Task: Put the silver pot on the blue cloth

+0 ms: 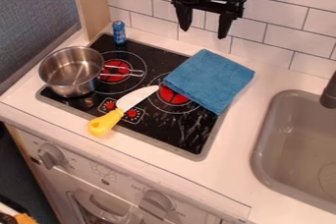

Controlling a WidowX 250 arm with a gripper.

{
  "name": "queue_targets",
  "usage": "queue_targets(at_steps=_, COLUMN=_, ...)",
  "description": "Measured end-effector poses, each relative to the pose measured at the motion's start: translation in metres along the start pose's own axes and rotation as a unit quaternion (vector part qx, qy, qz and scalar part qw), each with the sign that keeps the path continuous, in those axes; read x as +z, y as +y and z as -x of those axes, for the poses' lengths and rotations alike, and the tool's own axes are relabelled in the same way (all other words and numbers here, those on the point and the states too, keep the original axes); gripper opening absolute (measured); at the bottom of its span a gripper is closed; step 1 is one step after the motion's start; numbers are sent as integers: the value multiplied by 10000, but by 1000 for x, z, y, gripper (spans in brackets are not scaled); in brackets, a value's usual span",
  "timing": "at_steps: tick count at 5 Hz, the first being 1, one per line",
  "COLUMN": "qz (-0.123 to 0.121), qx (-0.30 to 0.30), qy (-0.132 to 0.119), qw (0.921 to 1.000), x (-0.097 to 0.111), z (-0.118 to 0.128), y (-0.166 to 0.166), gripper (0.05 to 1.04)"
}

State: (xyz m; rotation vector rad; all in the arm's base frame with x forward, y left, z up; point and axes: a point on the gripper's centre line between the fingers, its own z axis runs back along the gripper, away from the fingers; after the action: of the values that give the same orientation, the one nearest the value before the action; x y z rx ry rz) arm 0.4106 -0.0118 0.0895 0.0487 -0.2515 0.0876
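Currently, silver pot [70,85] well left of blue cloth [210,76]

Your gripper [203,31] hangs before the tiled wall [270,21], jaws wide apart. The pot is at the stove's [187,142] left edge, its handle over a burner.

Below the jaws, the blue cloth [210,79] presented a matt, napped surface; the stovetop [189,138] under it was smooth and glossy. Down-left of the jaws in view, the silver pot [70,86] was shiny metal, and the knife handle [105,123] smooth plastic.
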Motion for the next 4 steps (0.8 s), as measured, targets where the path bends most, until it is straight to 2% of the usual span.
queue_targets(at_steps=1, qz=-34, qx=22, qy=227, qw=9997, x=-14, z=8, y=1, gripper=999)
queue_targets(at_steps=2, qz=-144, qx=393, qy=510, qw=9978, x=-25, z=23, y=18, gripper=998)
queue_targets(at_steps=3, qz=-258, qx=1012, qy=608, qw=9927, x=-29, z=28, y=48, gripper=998)
queue_targets(at_steps=4, qz=-364, qx=1257, qy=418, qw=9905, x=-17, z=23, y=63, gripper=998)
